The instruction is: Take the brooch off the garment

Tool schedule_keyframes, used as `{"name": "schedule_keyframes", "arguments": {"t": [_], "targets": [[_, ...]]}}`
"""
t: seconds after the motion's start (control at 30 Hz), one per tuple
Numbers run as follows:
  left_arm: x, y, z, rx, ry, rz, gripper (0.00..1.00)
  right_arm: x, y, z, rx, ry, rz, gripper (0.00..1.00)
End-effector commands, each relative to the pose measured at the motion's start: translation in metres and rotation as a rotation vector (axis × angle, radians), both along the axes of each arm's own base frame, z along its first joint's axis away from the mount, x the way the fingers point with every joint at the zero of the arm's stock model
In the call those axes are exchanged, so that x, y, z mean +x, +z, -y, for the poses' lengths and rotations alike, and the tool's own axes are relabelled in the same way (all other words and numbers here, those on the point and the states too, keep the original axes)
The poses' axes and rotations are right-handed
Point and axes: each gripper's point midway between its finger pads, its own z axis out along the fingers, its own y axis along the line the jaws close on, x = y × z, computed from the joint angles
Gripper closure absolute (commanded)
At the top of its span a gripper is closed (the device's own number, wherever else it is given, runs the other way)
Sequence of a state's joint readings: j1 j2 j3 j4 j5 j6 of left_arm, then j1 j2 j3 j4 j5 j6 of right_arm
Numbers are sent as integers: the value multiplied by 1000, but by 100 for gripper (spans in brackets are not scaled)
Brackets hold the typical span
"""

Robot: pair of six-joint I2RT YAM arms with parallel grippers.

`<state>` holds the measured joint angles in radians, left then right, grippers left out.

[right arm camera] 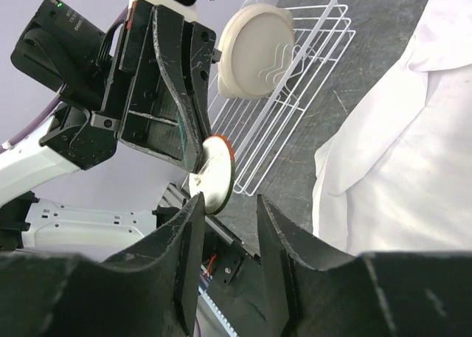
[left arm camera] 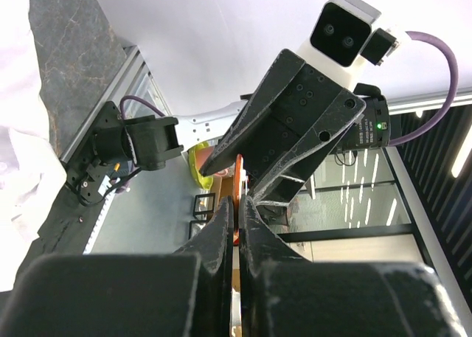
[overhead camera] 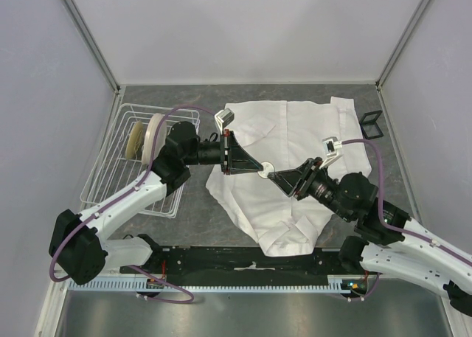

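Cloth takes up most of the scene: a big white shirt (overhead camera: pixel 295 130), wrinkled and thin, lies spread on the dark grey surface (overhead camera: pixel 192 219) with its collar end toward the arm bases. Both arms reach in over the shirt and meet nose to nose above its left half. The left hand (left arm camera: pixel 236 208) is pinched tight on the brooch (right arm camera: pixel 214 176), a small round disc held on edge between the two black fingers, up in the air above the shirt and clear of the cloth. From the right wrist camera the disc shows a pale face with a thin orange-red rim; from the left wrist camera only that orange edge shows, standing up out of the closed fingers. The right hand (right arm camera: pixel 229 200) faces it with its jaws parted, a plain gap between them, and the disc sits just ahead of its fingertips, its lower edge close by one of them; whether they touch I cannot tell. Left of the shirt stands a white wire rack (overhead camera: pixel 110 175) with a cream plate (overhead camera: pixel 153 134) on edge in it. Off the shirt's far right corner sits a small black wire stand (overhead camera: pixel 371 123).
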<state>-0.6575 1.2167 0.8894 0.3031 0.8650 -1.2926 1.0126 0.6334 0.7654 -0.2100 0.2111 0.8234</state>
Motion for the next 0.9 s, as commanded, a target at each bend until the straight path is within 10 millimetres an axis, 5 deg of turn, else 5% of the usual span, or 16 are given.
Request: {"name": "schedule_keyframes", "arguments": {"t": [0.0,0.2,0.5,0.57,0.67,0.7,0.77,0.87], "targets": [[-2,7,-2,-28,-7,90,98,-1,20,-7,38,24,25,60],[-3,7,-2,-28,-11,107,98,0,26,-10,59,27,31,68],[0,0,-1,-9,-17,125,98,4,31,-15,64,26,52,100],[3,-10,0,33,-18,118,96,8,31,-14,53,5,57,100],[19,-12,-13,61,27,155,57,18,24,-11,-11,-43,70,100],[25,-22,-21,110,53,120,17,28,21,-3,-41,-107,73,100],[50,-21,-50,161,168,190,6,41,6,9,-162,-186,67,100],[73,-30,-90,287,317,248,4,69,-14,37,-384,-358,49,100]]}}
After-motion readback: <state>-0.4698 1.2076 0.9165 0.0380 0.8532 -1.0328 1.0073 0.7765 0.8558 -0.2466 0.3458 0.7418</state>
